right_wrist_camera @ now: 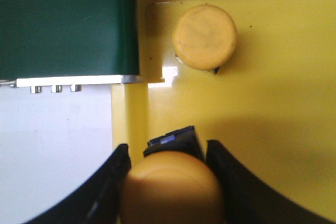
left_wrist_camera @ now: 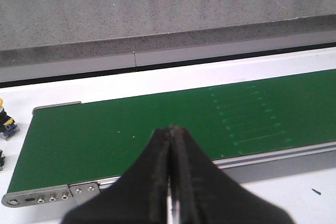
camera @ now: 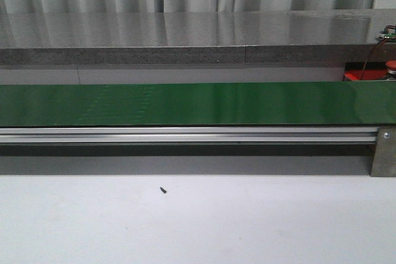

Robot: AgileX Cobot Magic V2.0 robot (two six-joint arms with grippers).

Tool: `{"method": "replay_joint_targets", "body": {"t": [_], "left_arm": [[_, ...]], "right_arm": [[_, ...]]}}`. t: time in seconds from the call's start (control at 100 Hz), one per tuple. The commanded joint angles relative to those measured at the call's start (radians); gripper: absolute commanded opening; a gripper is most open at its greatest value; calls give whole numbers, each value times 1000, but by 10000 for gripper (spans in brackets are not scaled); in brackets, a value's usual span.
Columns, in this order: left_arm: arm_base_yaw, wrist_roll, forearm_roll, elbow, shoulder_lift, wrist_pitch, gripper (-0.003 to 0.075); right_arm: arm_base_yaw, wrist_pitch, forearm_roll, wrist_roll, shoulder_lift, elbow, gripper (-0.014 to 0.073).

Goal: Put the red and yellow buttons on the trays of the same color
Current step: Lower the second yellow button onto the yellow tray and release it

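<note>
Currently the right gripper [right_wrist_camera: 170, 182] is clamping a yellow button [right_wrist_camera: 170, 190] between its fingers [right_wrist_camera: 107, 182], hanging over the yellow tray [right_wrist_camera: 283, 103] right by the green belt [right_wrist_camera: 65, 22] end. A second yellow button [right_wrist_camera: 204, 36] is sitting on that tray, apart from the held one. Left gripper [left_wrist_camera: 170, 135] is hovering over the belt, fingers pressed together, gripping nothing. A red tray [camera: 365, 75] with a red button [camera: 391, 66] is showing behind the belt's right end in the front view.

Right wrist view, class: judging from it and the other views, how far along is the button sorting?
Done: one yellow button sits on the yellow tray. In hand: the right hand grips a second yellow button above that tray. Left: releasing it; the belt looks bare.
</note>
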Motion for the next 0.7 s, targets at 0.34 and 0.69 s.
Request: {"method": "replay_joint_targets", "body": {"t": [0.34, 0.69], "left_arm": [[-8, -1, -33, -29, 4, -71, -20], [-8, -1, -33, -29, 4, -71, -20]], "right_arm": [[-6, -85, 39, -2, 189, -14, 241], [-6, -46, 44, 5, 208, -15, 474]]}}
